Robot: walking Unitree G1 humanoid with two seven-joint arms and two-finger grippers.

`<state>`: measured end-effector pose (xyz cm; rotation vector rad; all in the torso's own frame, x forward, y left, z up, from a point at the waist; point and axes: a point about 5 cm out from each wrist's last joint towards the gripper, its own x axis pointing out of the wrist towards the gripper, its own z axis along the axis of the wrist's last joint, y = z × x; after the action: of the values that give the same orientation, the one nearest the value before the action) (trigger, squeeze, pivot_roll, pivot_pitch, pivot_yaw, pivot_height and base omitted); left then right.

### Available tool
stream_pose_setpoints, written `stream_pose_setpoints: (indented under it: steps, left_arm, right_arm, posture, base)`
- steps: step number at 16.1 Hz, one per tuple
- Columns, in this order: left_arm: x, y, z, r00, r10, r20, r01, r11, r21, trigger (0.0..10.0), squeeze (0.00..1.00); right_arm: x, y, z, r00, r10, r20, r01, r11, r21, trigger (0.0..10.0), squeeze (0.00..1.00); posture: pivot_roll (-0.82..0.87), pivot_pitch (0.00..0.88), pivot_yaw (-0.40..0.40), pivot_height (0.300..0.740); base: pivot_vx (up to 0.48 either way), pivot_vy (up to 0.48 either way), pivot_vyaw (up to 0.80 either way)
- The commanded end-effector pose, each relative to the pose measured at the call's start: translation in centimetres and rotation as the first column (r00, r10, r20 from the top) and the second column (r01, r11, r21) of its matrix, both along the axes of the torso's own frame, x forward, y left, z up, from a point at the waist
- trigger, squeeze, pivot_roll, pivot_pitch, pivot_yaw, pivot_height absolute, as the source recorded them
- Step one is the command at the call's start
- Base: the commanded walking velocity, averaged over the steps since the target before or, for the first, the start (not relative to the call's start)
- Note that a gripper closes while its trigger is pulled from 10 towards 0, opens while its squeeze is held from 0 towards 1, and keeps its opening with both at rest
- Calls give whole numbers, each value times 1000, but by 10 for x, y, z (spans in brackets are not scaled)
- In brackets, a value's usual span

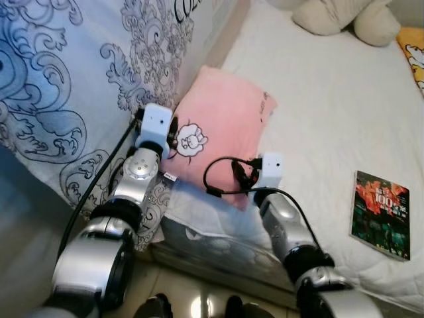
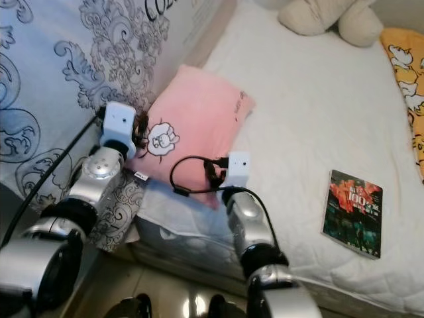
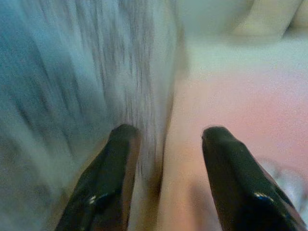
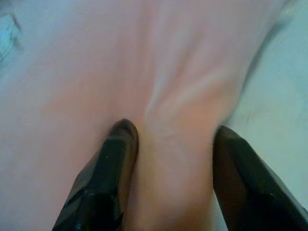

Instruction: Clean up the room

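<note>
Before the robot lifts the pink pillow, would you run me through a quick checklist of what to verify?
1. Right gripper astride a pillow fold, fingers apart: ok.
2. Left gripper at the pillow's edge beside the patterned duvet, fingers apart: ok.
3. Either gripper closed on the pillow: not ok, both open.
4. Left finger clear of the duvet: cannot tell, blurred.
5. Book apart from the pillow: ok.
6. Plush toy off the pillow: ok.

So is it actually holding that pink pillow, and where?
Seemingly not yet. Both grippers are open at the pink pillow's near end: the right gripper straddles a fold, the left gripper straddles its edge beside the patterned blanket.
</note>
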<state>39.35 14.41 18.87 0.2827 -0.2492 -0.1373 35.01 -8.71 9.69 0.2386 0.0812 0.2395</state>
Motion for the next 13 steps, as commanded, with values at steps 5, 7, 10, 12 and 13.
stream_pose_setpoints:
  steps: [5,7,10,12,13]
  left_arm:
    - [-40,-36,-3,970,-234,61,236,972,-15,10000,1000]
    - [-53,-38,-28,965,-260,-33,255,961,-108,10000,1000]
    - [-71,-30,-64,956,-256,-142,217,946,-243,10000,0]
    - [-72,-25,-76,956,-222,-192,164,947,-277,10000,0]
    - [-71,-22,-86,952,-194,-238,110,939,-326,10000,0]
  right_arm:
    - [-38,-22,2,970,-176,169,185,982,-38,10000,1000]
    - [-58,-44,-4,958,-230,168,245,967,-70,10000,1000]
    - [-126,-118,-21,901,-402,164,434,840,-324,10000,1000]
    - [-136,-131,-35,896,-431,106,435,809,-395,10000,0]
    - [-140,-140,-48,879,-475,41,449,796,-407,10000,0]
  posture:
    - [121,0,-37,740]
    - [125,0,-43,740]
    - [105,0,-56,740]
    - [97,0,-57,740]
    - [96,0,-51,740]
  base:
    - [0,0,0]
    - [0,0,0]
    - [0,-255,0]
    - [0,-480,0]
    - [0,-480,0]
